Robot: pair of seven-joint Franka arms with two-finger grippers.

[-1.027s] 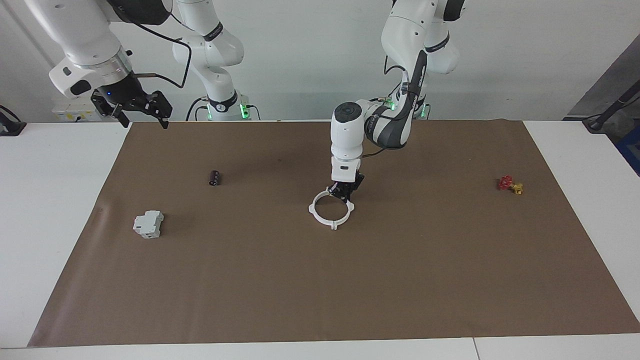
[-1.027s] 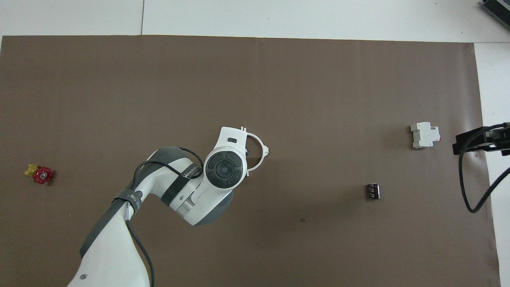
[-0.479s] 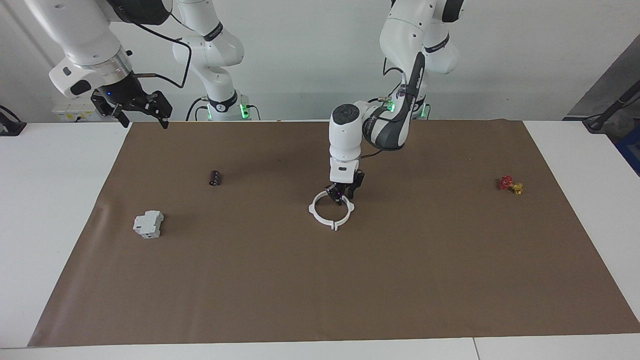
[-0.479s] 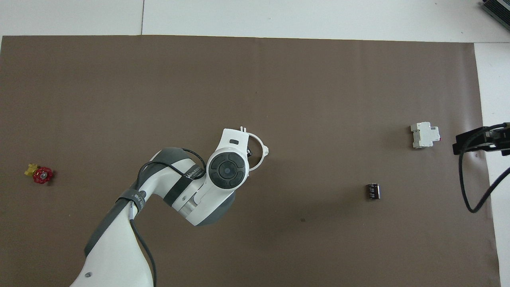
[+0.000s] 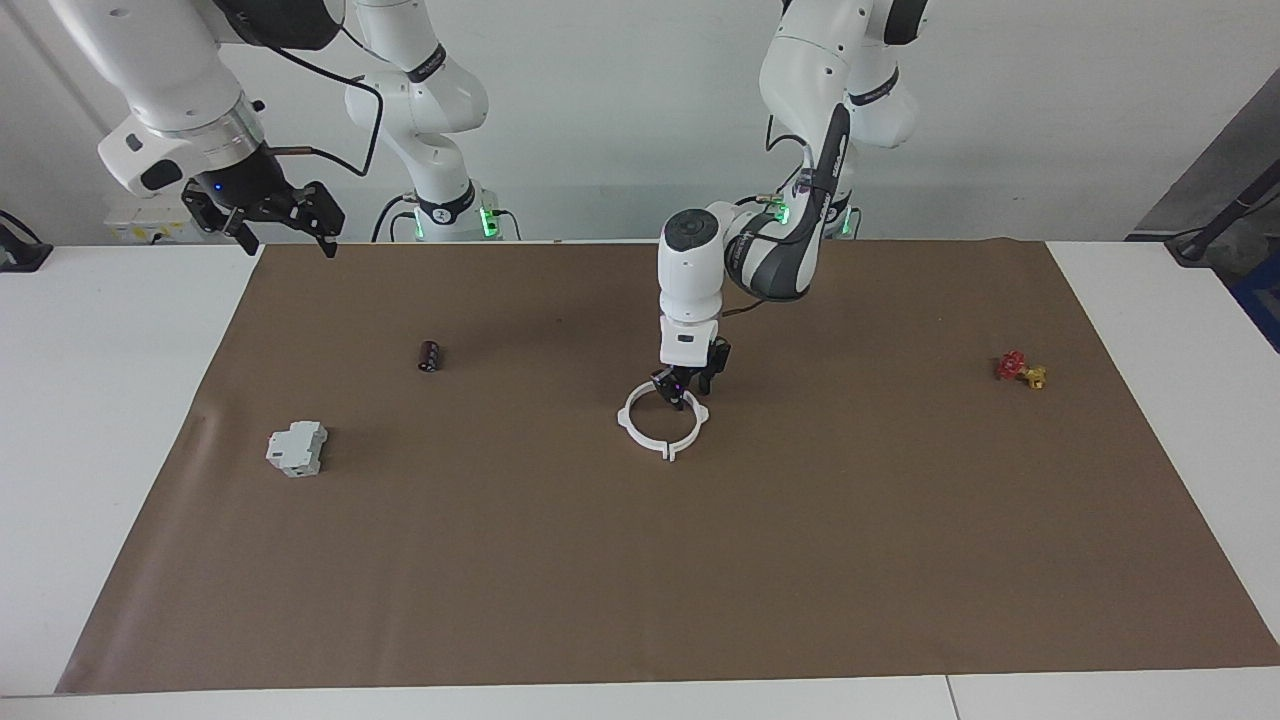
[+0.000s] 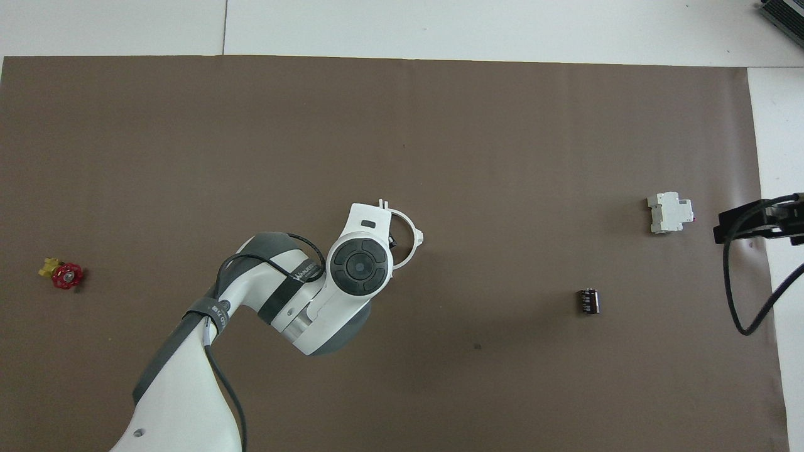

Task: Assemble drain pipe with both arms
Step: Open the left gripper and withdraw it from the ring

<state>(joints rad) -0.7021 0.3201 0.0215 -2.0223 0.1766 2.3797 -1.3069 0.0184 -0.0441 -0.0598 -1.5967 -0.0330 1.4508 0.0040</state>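
Mid-mat, drain pipe (image 5: 660, 420) lies flat as a closed ring. My left gripper (image 5: 683, 387) sits just over its robot-side rim, fingers parted, holding nothing. Right gripper (image 5: 268, 215) waits open at its mat corner. Looks like release; next I lift clear.

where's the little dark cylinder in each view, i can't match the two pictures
Facing view: the dark cylinder lies on the brown mat, toward the right arm's end, nearer the robots than the grey block.
Overhead view: the same cylinder, again nearer the robots than the block.
Shared landmark: the white ring at mid-mat.
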